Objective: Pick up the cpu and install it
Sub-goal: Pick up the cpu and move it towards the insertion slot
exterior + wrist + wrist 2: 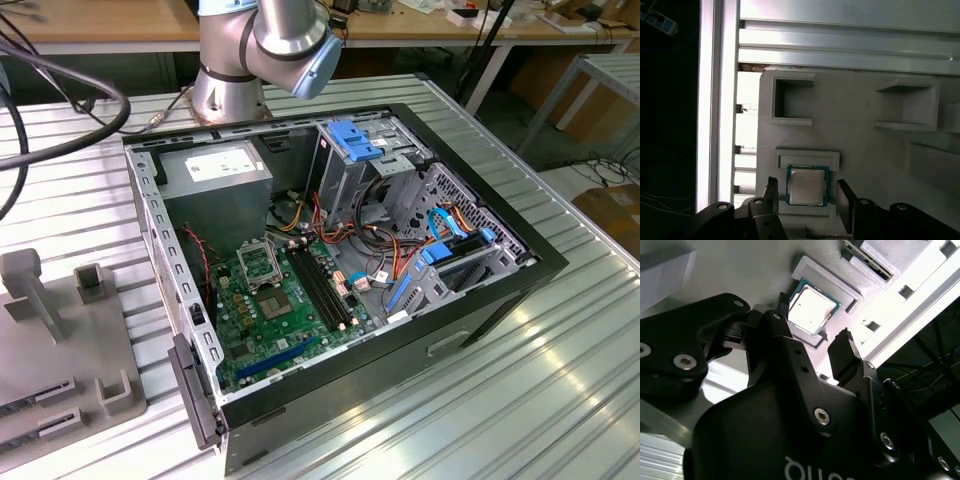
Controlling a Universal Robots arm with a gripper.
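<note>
The cpu (807, 186), a small square chip with a silvery top and green rim, lies flat in a shallow recess of a grey printed fixture (850, 105). In both wrist views my gripper (806, 189) hangs over it, open, with one black finger (771, 186) on each side of the chip and a gap left to each. The second wrist view shows the cpu (811, 307) between the same two fingertips (842, 342), with my gripper (812, 316) still above it. In the exterior view the metal-framed socket (258, 262) sits on the green board (285, 325) inside the open computer case.
The black case (520, 270) lies on a slatted aluminium table (520, 400), with drive cages, blue latches and cables inside. The grey fixture (60, 340) stands at the exterior view's left. The arm's base (235, 85) rises behind the case. Thick black cables (70, 90) hang at the back left.
</note>
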